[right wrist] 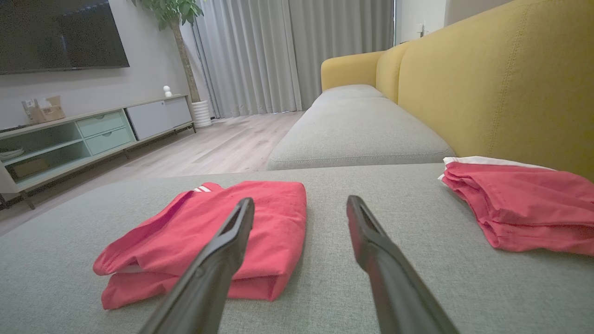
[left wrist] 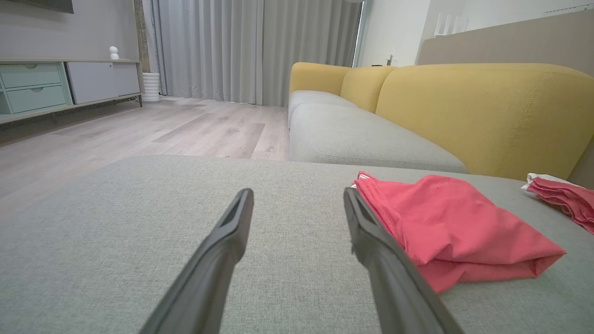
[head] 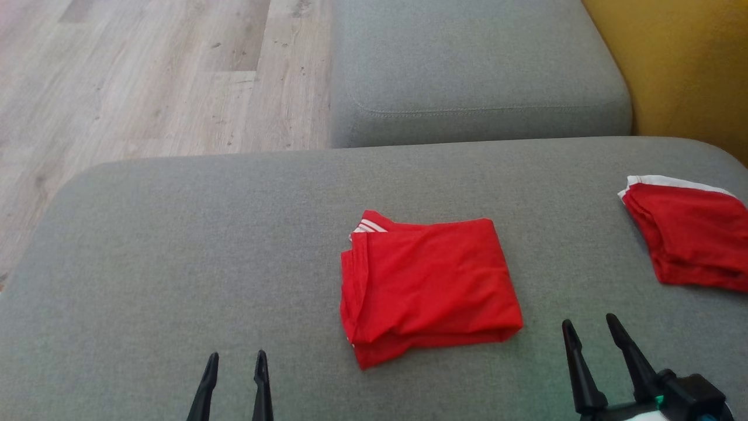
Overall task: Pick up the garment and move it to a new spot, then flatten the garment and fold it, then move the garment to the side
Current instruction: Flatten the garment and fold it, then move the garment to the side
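Garment (head: pixel 429 286) folded (red), left fingers (head: pixel 262 386), right fingers (head: pixel 575 368) raised beside it, spread, empty.

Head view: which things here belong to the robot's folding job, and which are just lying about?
Job: folded red garment in the middle; left claw, open; right claw, open; grey cushion it lies on.
Lying about: second red garment at the right edge; yellow sofa back; wooden floor.

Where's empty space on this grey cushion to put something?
The grey cushion is bare on its whole left side, up to the folded red garment. A narrower bare strip separates it from the second red garment. The right end is crowded.
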You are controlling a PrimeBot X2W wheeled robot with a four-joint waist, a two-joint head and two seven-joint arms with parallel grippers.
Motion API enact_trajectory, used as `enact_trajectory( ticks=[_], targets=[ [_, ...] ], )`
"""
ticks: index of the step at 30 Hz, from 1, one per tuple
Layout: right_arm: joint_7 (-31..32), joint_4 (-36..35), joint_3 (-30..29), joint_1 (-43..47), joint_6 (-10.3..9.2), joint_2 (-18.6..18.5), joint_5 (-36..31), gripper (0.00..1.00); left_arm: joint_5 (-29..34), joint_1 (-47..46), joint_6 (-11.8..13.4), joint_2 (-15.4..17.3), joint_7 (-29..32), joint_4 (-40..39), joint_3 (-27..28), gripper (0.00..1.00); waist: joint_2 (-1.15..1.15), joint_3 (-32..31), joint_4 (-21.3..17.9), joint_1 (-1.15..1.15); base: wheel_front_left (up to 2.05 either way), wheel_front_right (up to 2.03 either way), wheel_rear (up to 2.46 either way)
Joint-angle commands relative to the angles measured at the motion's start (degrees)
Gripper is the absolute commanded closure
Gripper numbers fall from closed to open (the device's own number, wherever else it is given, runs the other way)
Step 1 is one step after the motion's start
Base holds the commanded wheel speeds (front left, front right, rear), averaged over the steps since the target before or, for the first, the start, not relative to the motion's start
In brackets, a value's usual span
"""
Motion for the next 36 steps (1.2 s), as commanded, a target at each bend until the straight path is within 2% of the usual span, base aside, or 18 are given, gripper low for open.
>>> enact_trajectory(
  ticks=[1,17,26,32,36],
  targets=[
    [-0.6,-1.7,0.9,-1.3,0.21,-0.7,-0.3,0.00,0.5,-1.7,-0.2,-0.4,-0.5,-1.6,1.9,0.00,0.00,0.0,0.1,0.00,0.00,0.00,0.00],
    [-0.6,1.4,1.0,-4.4,0.21,0.0,1.1,0.00,2.5,-3.3,0.0,-0.4,-0.5,-1.8,1.4,0.00,0.00,2.9,1.7,0.00,0.00,0.00,0.00],
    [-0.4,11.5,3.4,-13.8,0.21,-0.6,7.2,0.00,2.7,-4.7,0.3,-0.4,-0.5,-1.5,0.0,0.00,0.00,6.4,4.2,0.00,0.00,0.00,0.00],
    [5.9,18.9,3.5,-20.7,0.21,-1.4,13.6,0.00,2.7,-6.2,0.3,-0.4,-0.5,-1.5,-1.0,0.00,0.00,9.1,6.0,0.00,0.00,0.00,0.00],
    [12.3,24.0,4.0,-26.2,0.21,-2.8,17.4,0.00,2.7,-7.4,0.5,-0.4,-0.5,-1.4,-1.8,0.00,0.00,11.1,7.0,0.00,0.00,0.00,0.00]
  ],
)
